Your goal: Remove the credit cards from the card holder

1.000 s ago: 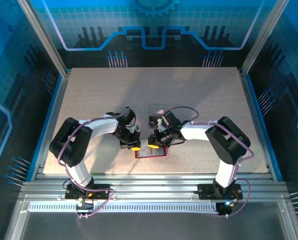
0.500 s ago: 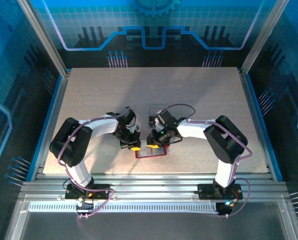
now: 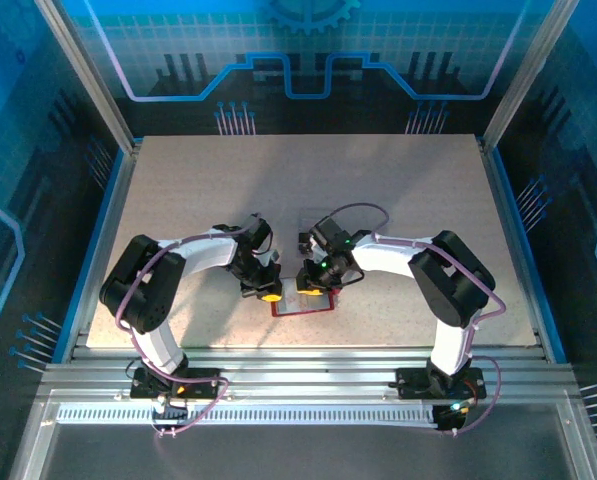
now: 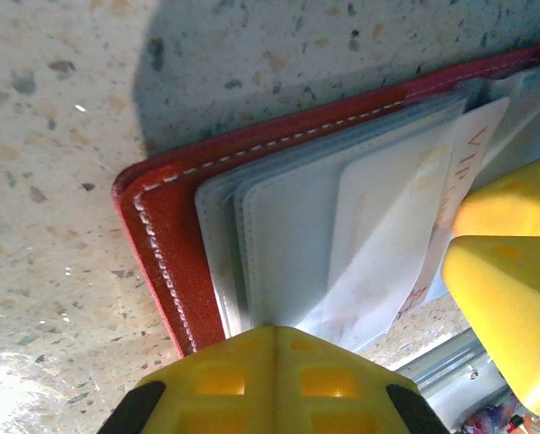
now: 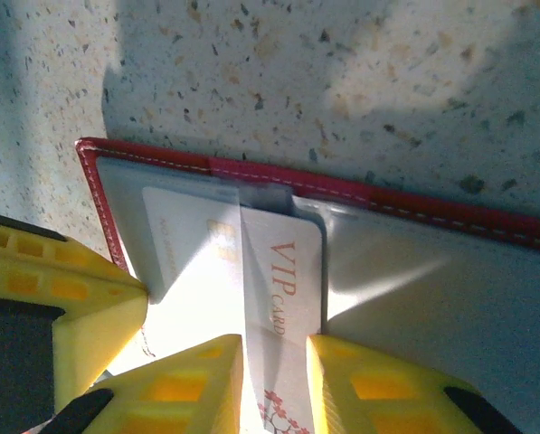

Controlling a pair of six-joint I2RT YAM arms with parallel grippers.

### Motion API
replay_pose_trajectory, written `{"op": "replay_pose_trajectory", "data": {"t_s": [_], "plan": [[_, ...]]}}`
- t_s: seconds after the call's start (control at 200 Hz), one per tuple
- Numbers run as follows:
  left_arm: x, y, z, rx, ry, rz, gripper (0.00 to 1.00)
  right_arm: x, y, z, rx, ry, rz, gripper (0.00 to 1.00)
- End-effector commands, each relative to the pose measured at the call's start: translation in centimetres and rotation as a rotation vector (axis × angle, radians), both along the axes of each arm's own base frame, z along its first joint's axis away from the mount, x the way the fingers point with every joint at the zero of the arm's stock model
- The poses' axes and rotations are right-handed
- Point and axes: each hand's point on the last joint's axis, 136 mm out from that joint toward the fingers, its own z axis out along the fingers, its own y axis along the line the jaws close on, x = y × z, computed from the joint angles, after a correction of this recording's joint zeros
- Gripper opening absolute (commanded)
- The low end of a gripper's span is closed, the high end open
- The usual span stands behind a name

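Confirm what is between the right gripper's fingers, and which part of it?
The right gripper is part open around the pale VIP card at its exposed end, not yet holding it; the other end sits in the red card holder.

Under left fingers (image 4: 270, 380), hidden: near edge of wallet (image 4: 170, 244). Between right fingers (image 5: 202, 384), cut by frame bottom: lower end of card (image 5: 279, 271). From above, too small to make out: same card.

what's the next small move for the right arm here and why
Probably close the right tool on the VIP card, to slide it out of the card holder. The card lies between its fingers with its far end in a sleeve, while the left tool rests on the holder's sleeves, seemingly steadying it.
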Motion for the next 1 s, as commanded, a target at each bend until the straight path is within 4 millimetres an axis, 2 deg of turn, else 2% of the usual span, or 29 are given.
{"op": "replay_pose_trajectory", "data": {"t_s": [0.0,0.18,0.375,0.475,0.78,0.995], "plan": [[-0.9,0.8,-1.4,0.059,0.038,-0.022,0.00,0.1,-0.1,1.5,-0.001,-0.040,0.003,0.26],[-0.1,0.2,-0.1,0.030,0.013,-0.015,0.00,0.2,0.0,2.1,0.088,-0.027,-0.037,0.26],[1.0,-1.4,2.6,-0.046,-0.031,0.000,0.00,-0.1,-0.3,1.5,0.106,0.004,-0.046,0.26],[0.9,-2.2,3.2,-0.061,-0.038,-0.009,0.00,-0.3,-0.5,1.2,0.096,0.010,-0.046,0.26],[-0.1,-2.3,0.7,-0.037,0.013,-0.028,0.00,-0.3,-0.7,1.1,0.092,0.011,-0.049,0.26],[-1.2,-1.1,-1.2,0.029,0.047,-0.038,0.00,-0.6,-0.7,0.4,0.094,0.034,-0.038,0.26]]}}
